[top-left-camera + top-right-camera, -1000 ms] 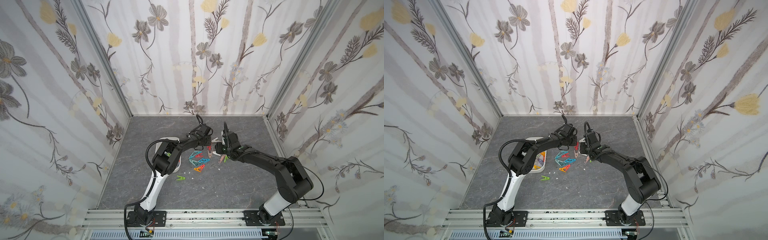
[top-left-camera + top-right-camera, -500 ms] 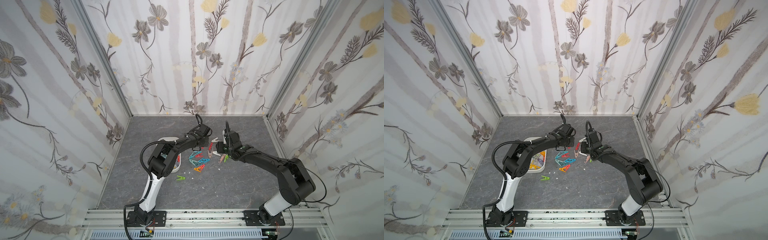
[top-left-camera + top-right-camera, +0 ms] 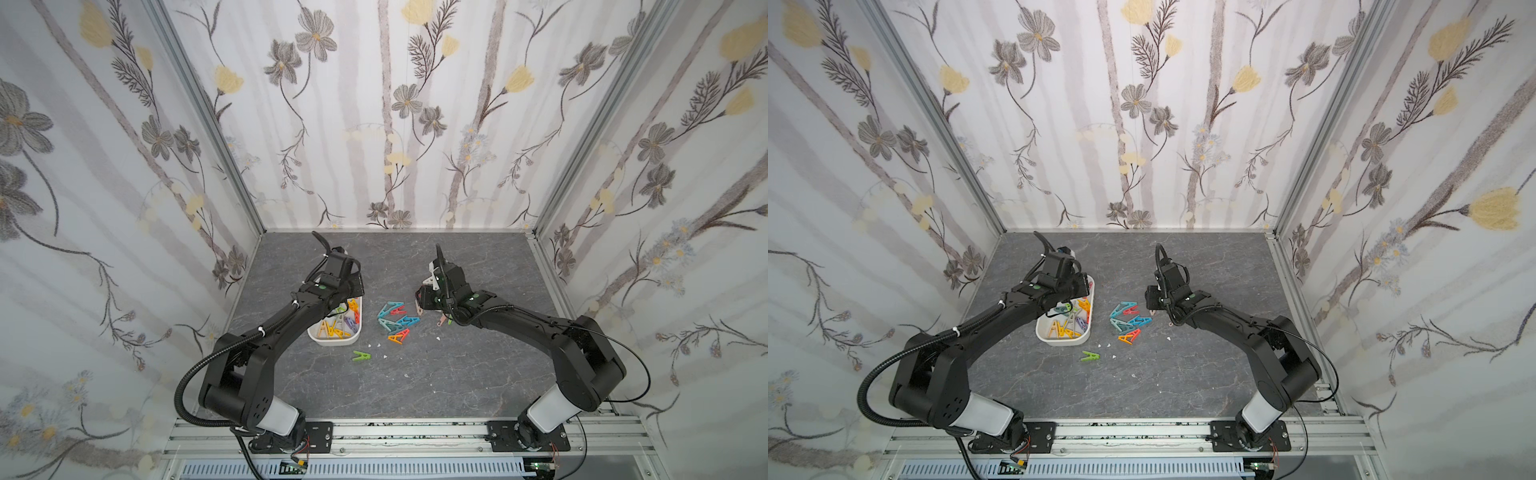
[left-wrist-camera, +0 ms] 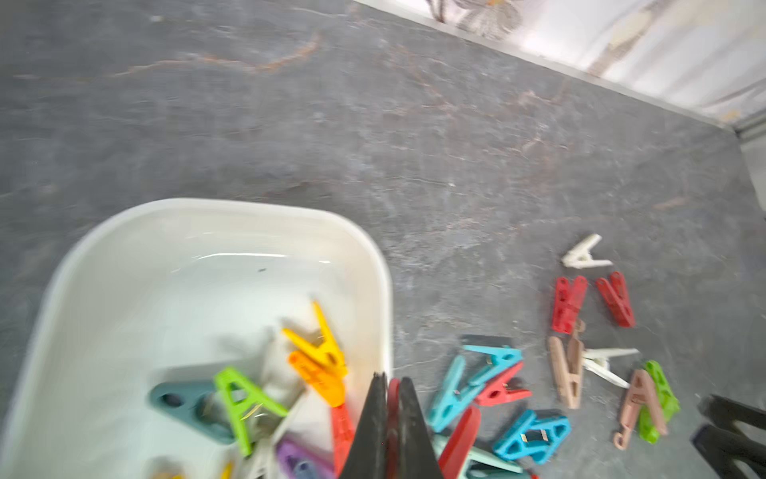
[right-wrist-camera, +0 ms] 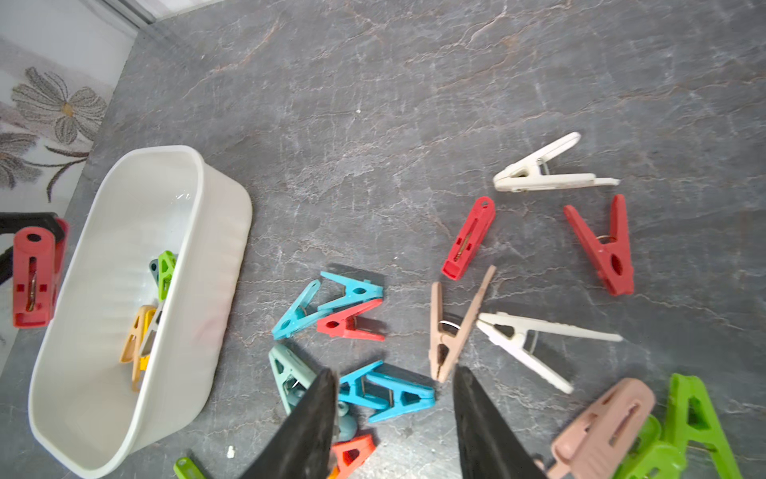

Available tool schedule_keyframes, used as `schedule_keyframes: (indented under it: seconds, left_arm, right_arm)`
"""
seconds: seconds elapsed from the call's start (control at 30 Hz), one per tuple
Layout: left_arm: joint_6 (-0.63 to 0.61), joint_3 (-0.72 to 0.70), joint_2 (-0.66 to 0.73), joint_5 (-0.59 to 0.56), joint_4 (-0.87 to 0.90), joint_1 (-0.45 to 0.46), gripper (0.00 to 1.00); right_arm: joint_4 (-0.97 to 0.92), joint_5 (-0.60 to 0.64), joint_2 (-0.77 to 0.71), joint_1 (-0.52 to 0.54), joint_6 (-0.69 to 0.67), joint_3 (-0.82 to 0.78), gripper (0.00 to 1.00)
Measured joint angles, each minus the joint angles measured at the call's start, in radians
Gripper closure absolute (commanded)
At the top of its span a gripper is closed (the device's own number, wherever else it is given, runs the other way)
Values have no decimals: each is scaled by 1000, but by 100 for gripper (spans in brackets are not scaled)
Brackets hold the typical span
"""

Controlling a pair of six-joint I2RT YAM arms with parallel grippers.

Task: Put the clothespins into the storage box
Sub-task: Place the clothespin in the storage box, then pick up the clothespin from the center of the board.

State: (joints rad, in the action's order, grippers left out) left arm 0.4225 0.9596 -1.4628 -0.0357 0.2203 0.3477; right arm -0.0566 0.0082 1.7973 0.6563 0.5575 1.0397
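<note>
Left wrist: one red clothespin is clamped by the left gripper at the storage box rim; perhaps a third are boxed (right gripper parted, empty).

Grey marbled tabletop, white storage box, loose clothespins, white flecks

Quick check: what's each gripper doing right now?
Left gripper: closed on a red clothespin.
Right gripper: open, holding nothing.

Left gripper clamped on red clothespin; right gripper jaws apart, pointed down (both arms elbow-bent, reaching forward).
</note>
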Motion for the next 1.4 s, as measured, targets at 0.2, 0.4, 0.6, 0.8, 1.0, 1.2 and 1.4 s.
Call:
schedule_keyframes:
  seconds: [0.2, 0.4, 0.6, 0.8, 1.0, 1.2, 1.4]
  left_arm:
    - [-20, -50, -30, -17, -9, -63, 93]
    - [-34, 25, -46, -119, 21, -59, 63]
    - [-49, 137, -21, -157, 22, 83, 60]
    - [-26, 235, -182, -81, -14, 205, 59]
    - [-30, 475, -453, 36, -36, 318, 57]
    - [-64, 696, -687, 63, 9, 346, 57]
    - [-109, 850, -805, 45, 82, 360, 58]
  right_arm:
    - [-3, -2, 73, 43, 10, 71, 53]
    - [-27, 8, 63, 56, 11, 69, 53]
    - [-28, 54, 6, 55, 22, 11, 53]
    - [11, 61, -76, -8, 71, -95, 53]
    - [30, 49, -134, -79, 97, -183, 53]
    - [40, 43, -167, -109, 108, -240, 53]
    - [60, 44, -185, -115, 115, -263, 53]
